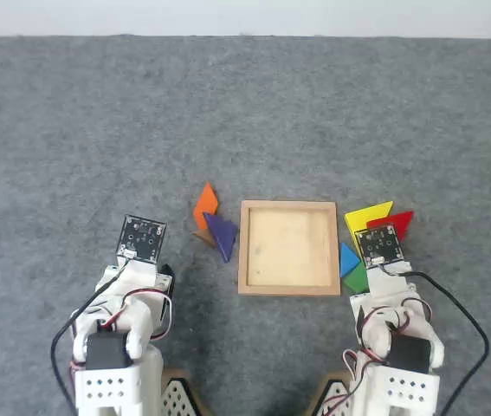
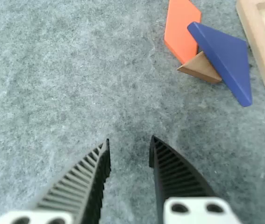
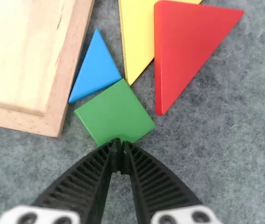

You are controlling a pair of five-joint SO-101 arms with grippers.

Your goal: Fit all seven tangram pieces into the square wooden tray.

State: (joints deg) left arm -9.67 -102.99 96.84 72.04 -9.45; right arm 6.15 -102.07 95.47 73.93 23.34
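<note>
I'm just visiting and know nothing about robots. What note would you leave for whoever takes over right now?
Left arm: jaws open, empty, over bare carpet.
Right arm: jaws shut, empty, tips by the green square.
Orange piece, purple triangle and brown triangle lie on the left arm's side of the tray; yellow piece, red triangle, blue triangle and green square on the right arm's.
Done: nothing.
Left: all seven.

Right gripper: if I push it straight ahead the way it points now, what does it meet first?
Most likely the green square: the right gripper, shut, has its tips at the square's near corner. Depth is unclear, so it may pass just above it.
</note>
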